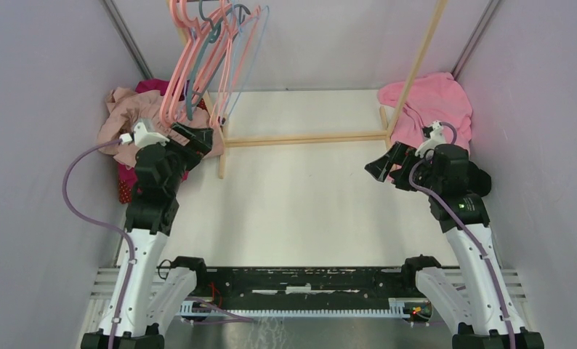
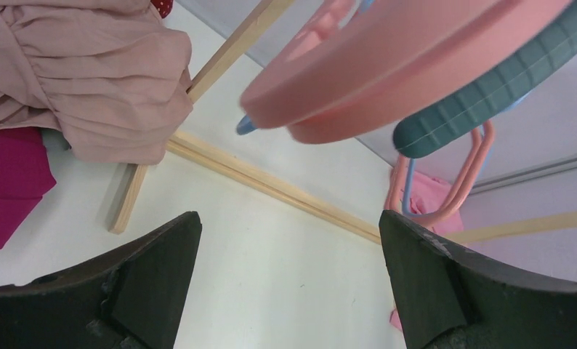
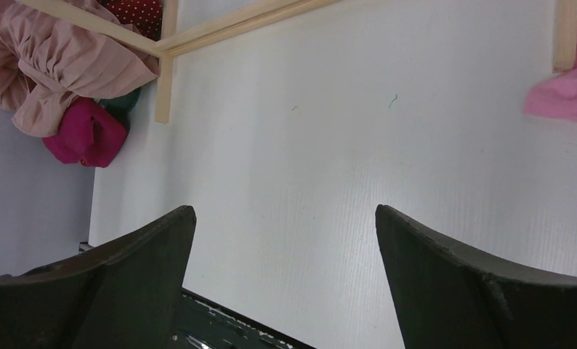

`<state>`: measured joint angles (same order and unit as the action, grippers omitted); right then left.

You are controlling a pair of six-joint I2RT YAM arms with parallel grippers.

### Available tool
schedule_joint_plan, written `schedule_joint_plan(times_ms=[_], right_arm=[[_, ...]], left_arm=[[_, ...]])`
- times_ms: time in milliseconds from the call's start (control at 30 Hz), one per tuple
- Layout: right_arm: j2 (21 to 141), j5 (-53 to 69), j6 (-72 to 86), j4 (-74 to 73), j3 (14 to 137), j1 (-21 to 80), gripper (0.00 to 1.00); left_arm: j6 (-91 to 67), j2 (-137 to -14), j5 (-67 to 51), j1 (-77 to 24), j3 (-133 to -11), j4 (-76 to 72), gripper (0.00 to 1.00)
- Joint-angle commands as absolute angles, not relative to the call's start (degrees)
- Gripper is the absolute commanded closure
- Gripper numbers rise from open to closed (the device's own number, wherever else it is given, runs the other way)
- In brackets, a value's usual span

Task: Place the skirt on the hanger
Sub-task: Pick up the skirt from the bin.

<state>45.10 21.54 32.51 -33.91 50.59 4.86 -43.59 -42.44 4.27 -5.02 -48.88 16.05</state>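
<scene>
- Both arms stood bolted at the near edge, one per side, so each could cover its own half of the counter [image 1: 300,196].
- The right fingers [image 1: 384,169] were spread wide and held nothing. They hung over bare counter just beside the pink cloth [image 1: 427,102], which I judged put them in reach of it.
- The left fingers [image 1: 198,138] were also wide and empty. They were raised close under the hangers [image 1: 198,65], and I read that as lining up to take one.
- One wooden rack [image 1: 307,138] crossed the middle of the counter, with its foot bars flat on the surface and an upright on each side.
- The skirt I could not pick out for certain. The beige cloth [image 1: 133,109], gathered like a waistband, lay heaped at the rack's left foot. The pink cloth lay draped at the right foot. Either could have been it, and neither was on a hanger yet.
- The left heap held four cloths by my count:
  - the beige one on top
  - a magenta one [image 3: 86,134]
  - a red dotted one [image 3: 136,14]
  - a dark green scrap [image 3: 122,102] tucked between them
- On the right there was only the single pink cloth.
- The hangers were bunched at the left end of the rail, farthest back, on the left arm's side. I counted one teal hanger [image 2: 489,94] and at least two pale blue hangers [image 1: 253,43]. There were several pink ones, at least three, overlapping too much to count exactly.
</scene>
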Motion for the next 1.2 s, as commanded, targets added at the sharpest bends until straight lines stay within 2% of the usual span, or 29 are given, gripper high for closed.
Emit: schedule_joint_plan(times_ms=[0,233,633,800,1000,1167], right_arm=[[43.1,19.4,37.3,-32.6,52.3,5.0,0.00],[41.6,23.8,38.5,-31.0,50.5,4.9,0.00],[40.8,27.7,39.7,-32.1,49.7,5.0,0.00],[44.1,28.8,40.4,-29.7,50.1,5.0,0.00],[50.3,28.7,40.0,-26.5,51.6,5.9,0.02],[56.6,27.9,39.4,-23.2,53.9,8.7,0.06]], left_arm=[[-38.7,-44.5,-0.9,-5.1,-56.4,23.3,0.01],[-35.7,-45.8,-3.4,-5.1,-62.1,35.6,0.01],[-34.7,-39.7,-2.3,-5.1,-58.1,47.9,0.01],[-36.5,-40.4,6.9,-5.1,-53.6,48.3,0.01],[-40.0,-47.5,14.3,-5.1,-49.7,40.2,0.01],[-41.5,-51.8,29.9,-4.9,-52.7,35.3,0.01]])
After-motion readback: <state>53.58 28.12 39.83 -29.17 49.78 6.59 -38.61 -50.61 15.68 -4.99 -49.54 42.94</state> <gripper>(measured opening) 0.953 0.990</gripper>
